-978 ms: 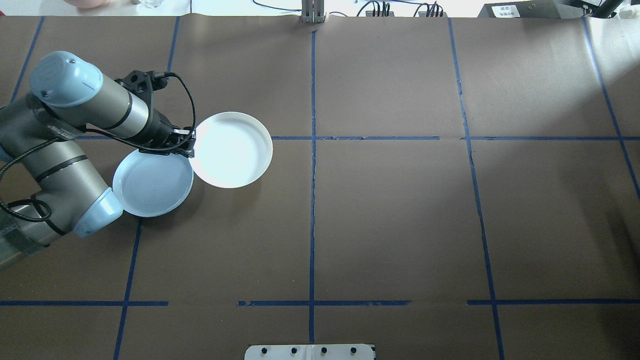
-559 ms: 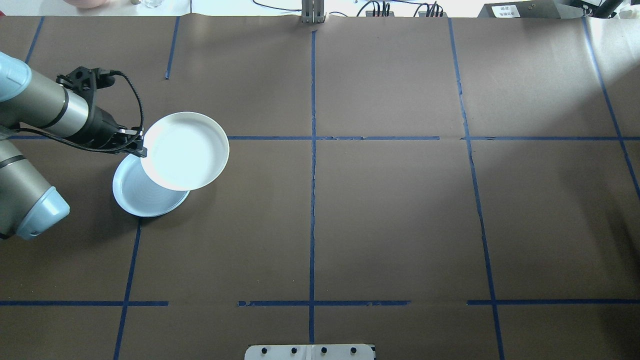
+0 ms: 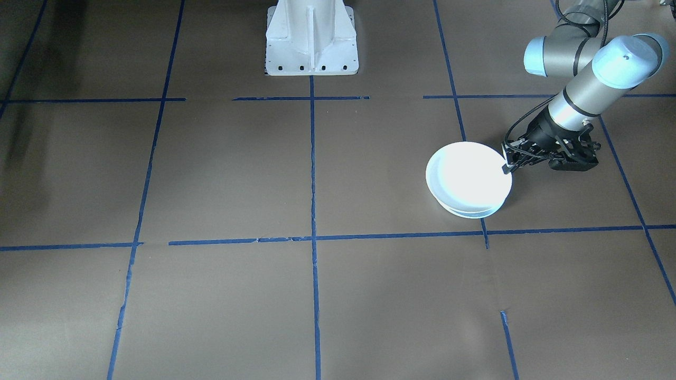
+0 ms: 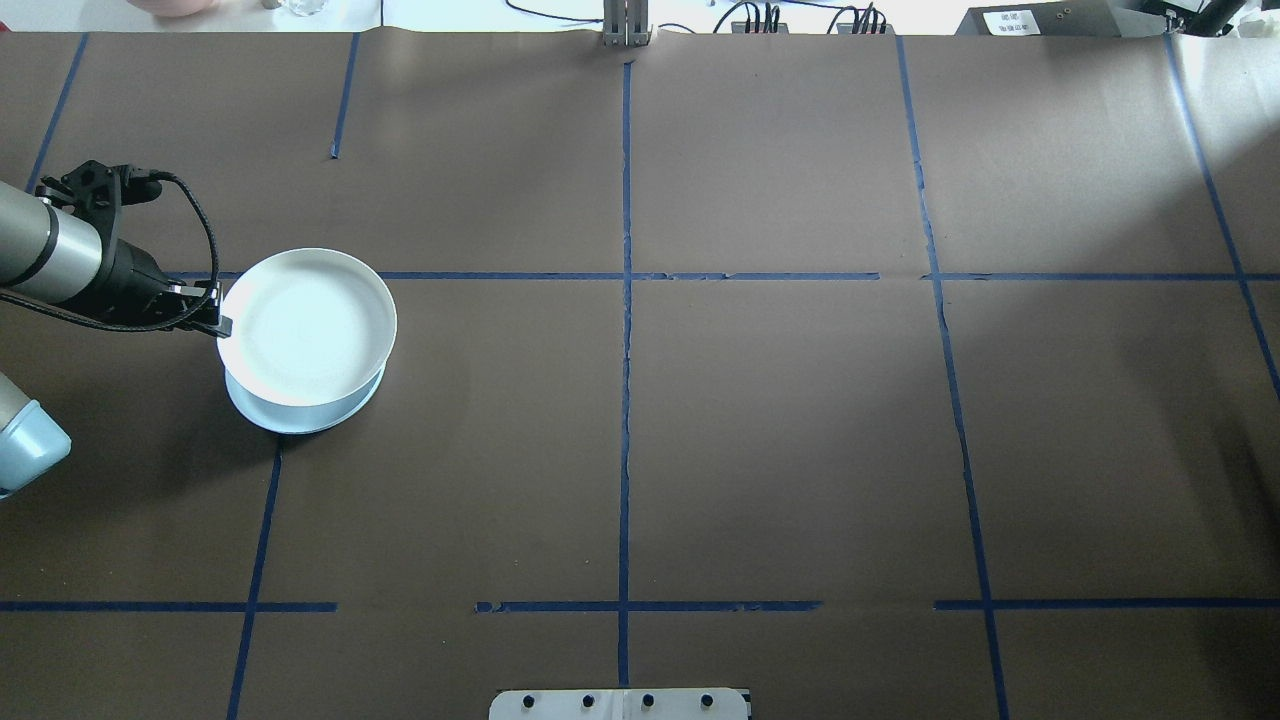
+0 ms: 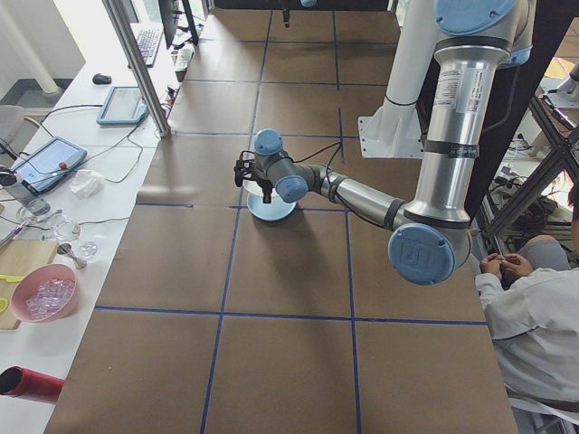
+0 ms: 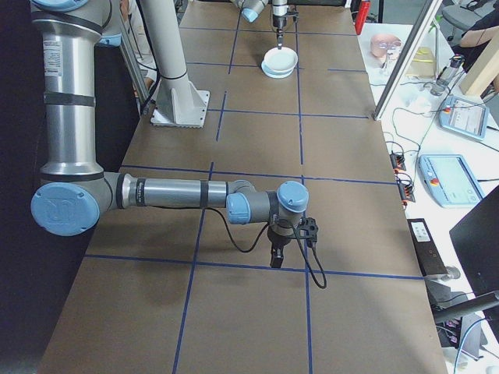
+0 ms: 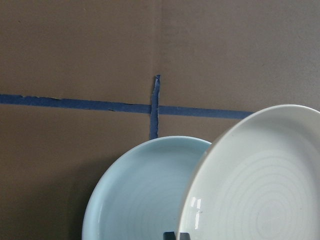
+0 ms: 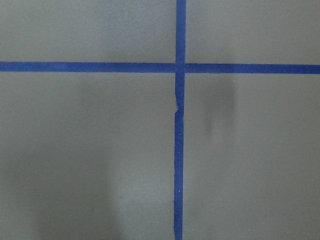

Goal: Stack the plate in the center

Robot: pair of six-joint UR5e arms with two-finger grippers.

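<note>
Alignment is what you should watch: the white plate (image 4: 305, 325), pinched at its rim by the left end effector (image 4: 215, 320), hangs tilted over the pale blue plate (image 4: 300, 412), offset slightly toward the far side. Your left arm is nearest; the right end effector (image 6: 276, 257) sits well apart, its state untellable. Brown counter (image 4: 780, 430), blue tape lines, people beside it

At frame left I see the left gripper (image 4: 218, 322) clamped on the rim of a white plate (image 4: 308, 325), held above a pale blue plate (image 4: 300, 418) on the brown table (image 4: 780, 420).
</note>
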